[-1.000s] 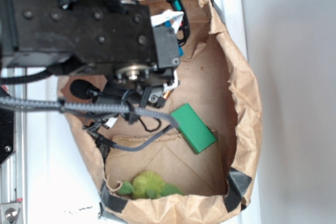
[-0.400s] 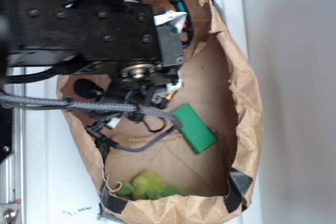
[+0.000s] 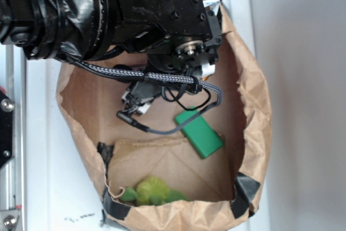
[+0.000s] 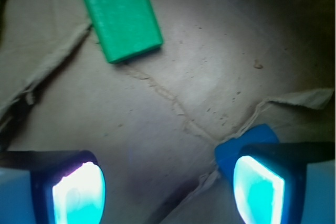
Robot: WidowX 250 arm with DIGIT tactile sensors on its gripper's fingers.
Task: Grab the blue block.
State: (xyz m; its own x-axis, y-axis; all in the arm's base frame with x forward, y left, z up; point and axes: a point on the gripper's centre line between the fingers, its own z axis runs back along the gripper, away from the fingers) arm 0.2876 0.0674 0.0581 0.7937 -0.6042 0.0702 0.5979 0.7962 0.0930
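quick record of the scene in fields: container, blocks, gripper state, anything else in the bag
container: brown paper bag, open top
green block: flat on bag floor, clear of gripper
blue block: only a corner shows, behind one fingertip
gripper: open, nothing between its fingers, low in bag
other: green leafy item at bag's near end
task status: blue block not gripped

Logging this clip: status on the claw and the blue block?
Claw open, low over the bag floor. Blue block peeking beside one fingertip, not gripped. Green block lies clear, apart.
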